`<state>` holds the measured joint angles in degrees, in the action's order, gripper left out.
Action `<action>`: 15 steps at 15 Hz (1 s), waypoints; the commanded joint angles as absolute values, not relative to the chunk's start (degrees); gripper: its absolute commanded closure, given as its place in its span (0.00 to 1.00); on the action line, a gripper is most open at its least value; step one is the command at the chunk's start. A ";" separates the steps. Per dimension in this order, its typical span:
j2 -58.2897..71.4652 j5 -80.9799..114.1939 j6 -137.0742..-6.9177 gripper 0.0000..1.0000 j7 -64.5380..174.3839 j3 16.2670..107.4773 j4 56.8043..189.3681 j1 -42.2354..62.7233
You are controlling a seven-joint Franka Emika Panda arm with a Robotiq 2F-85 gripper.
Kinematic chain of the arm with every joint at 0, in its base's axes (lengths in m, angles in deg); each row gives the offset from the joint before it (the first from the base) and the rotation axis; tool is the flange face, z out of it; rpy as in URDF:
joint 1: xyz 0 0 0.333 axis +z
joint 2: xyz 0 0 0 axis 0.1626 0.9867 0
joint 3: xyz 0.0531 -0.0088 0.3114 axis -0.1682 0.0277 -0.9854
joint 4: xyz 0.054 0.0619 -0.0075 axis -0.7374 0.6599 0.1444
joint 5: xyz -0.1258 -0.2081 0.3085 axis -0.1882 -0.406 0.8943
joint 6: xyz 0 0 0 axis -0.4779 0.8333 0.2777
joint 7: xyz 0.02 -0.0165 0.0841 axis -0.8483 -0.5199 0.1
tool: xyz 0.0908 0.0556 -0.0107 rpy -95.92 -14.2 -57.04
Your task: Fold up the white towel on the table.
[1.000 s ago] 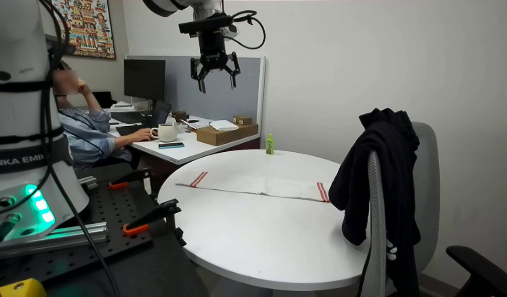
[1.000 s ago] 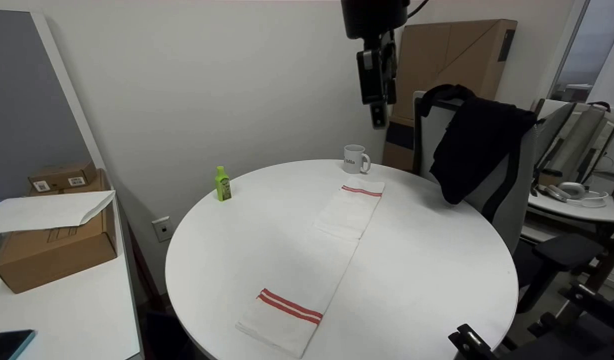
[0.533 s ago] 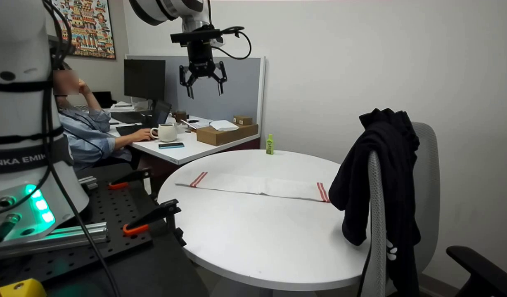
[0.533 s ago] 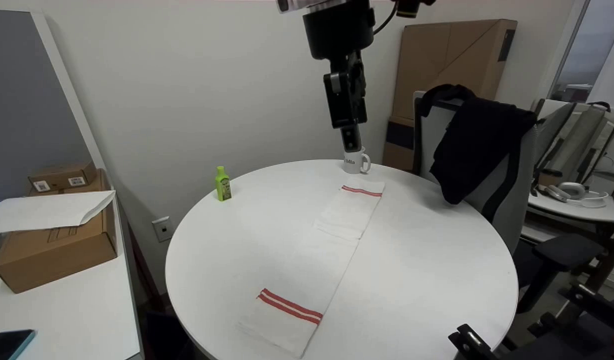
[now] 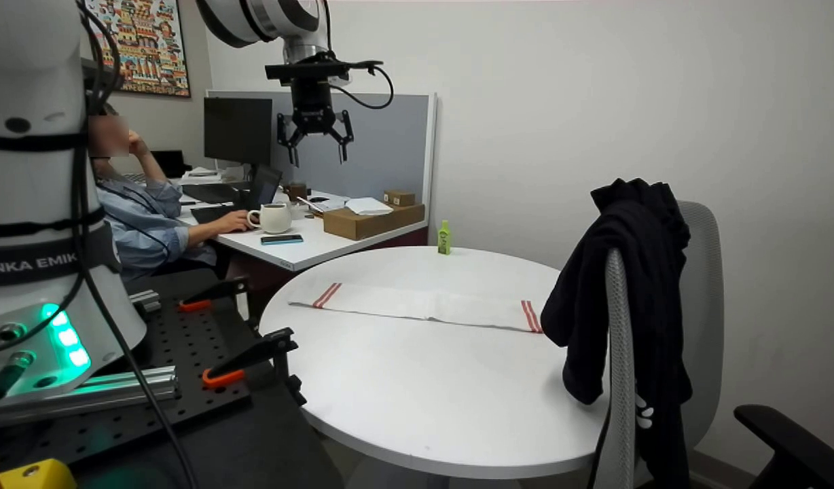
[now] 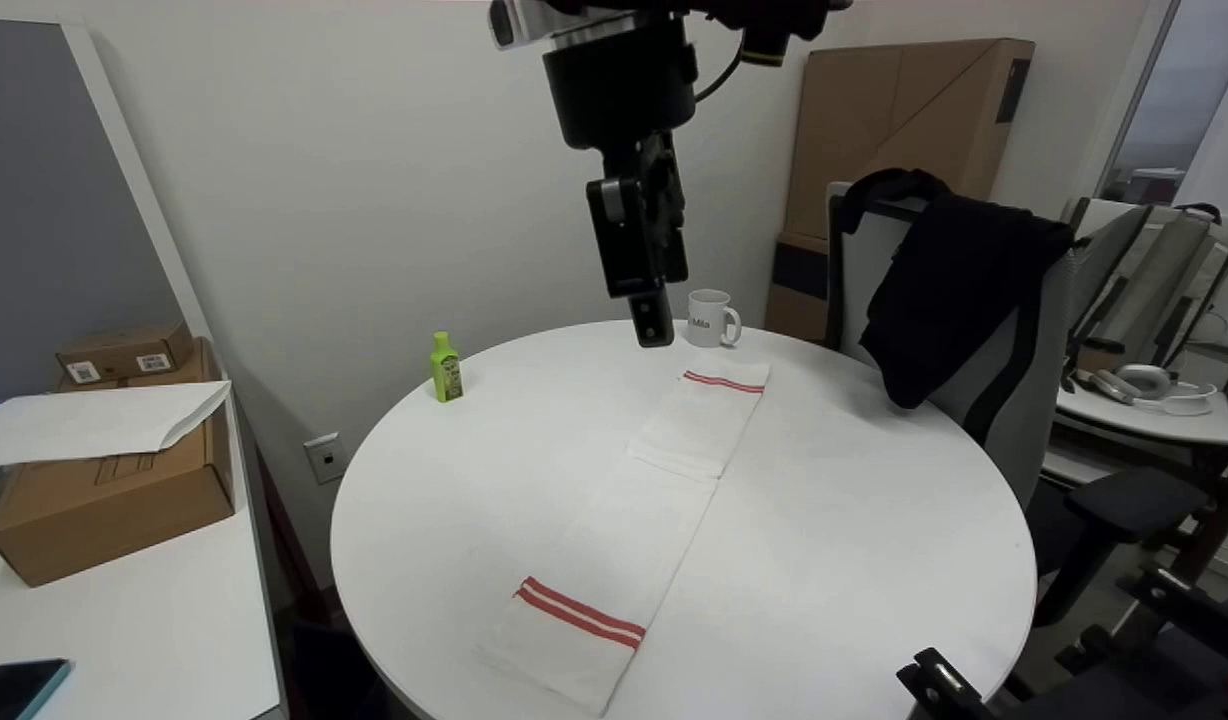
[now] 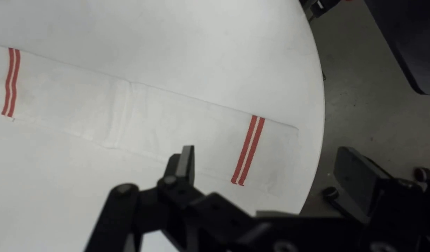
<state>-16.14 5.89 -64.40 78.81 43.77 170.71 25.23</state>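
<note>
The white towel (image 5: pixel 417 305) lies flat as a long narrow strip on the round white table (image 5: pixel 424 394), with red double stripes near both ends. It also shows in an exterior view (image 6: pixel 689 430) and in the wrist view (image 7: pixel 187 122), where its left end runs out of frame. A crease crosses its middle. My gripper (image 5: pixel 319 160) is open and empty, high above the table near the towel's end on the robot's side. In the wrist view the gripper's fingers (image 7: pixel 269 166) are wide apart, with the striped end of the towel and the table edge seen between them.
A green bottle (image 6: pixel 446 368) and a white mug (image 6: pixel 709 318) stand near the table's rim. A chair with a black jacket (image 5: pixel 621 292) stands against the table. A desk with boxes (image 5: pixel 373 221) adjoins, where a person sits. Black clamps (image 5: pixel 254 356) are beside the table.
My gripper has moved down and to the left in both exterior views, toward the robot's base, staying open. The towel has not moved.
</note>
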 commanded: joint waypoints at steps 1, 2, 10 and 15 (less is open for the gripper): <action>-15.08 8.73 -65.13 0.00 79.89 43.10 169.92 26.12; -14.90 9.04 -65.24 0.00 79.54 42.82 169.89 26.32; -15.51 8.33 -64.29 0.00 78.76 42.52 170.64 26.18; -15.19 8.72 -64.96 0.00 78.86 42.39 170.90 26.38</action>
<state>-15.50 8.27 -64.44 78.72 42.57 170.74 26.22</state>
